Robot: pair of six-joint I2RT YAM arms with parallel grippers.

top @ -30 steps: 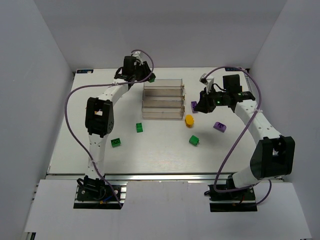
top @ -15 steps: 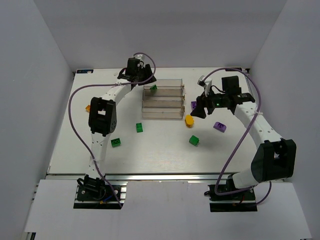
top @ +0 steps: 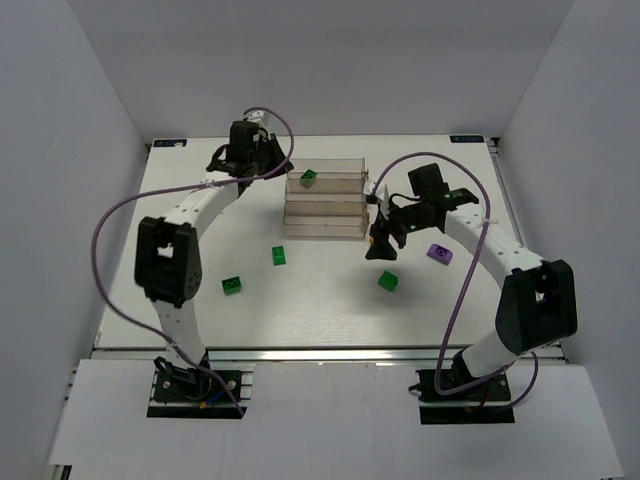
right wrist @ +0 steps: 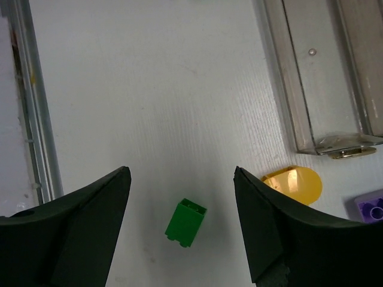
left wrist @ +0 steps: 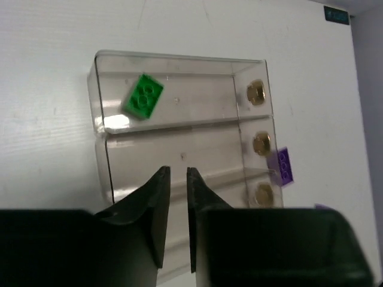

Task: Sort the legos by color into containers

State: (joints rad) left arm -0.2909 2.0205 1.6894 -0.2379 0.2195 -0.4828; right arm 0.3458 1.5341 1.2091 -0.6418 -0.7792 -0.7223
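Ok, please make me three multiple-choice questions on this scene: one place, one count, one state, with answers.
1. Which bin of the containers holds the green brick? A) the end one, uppermost in the top view B) the end one, lowest there C) a middle one
2. How many green legos lie loose on the table? A) one B) three C) five
3. How is the right pincer? A) open, empty B) shut on a lego C) shut, empty
Answers: 1 A, it sits in the uppermost bin; 2 B, three show outside the bins; 3 A, its jaws stand wide apart.
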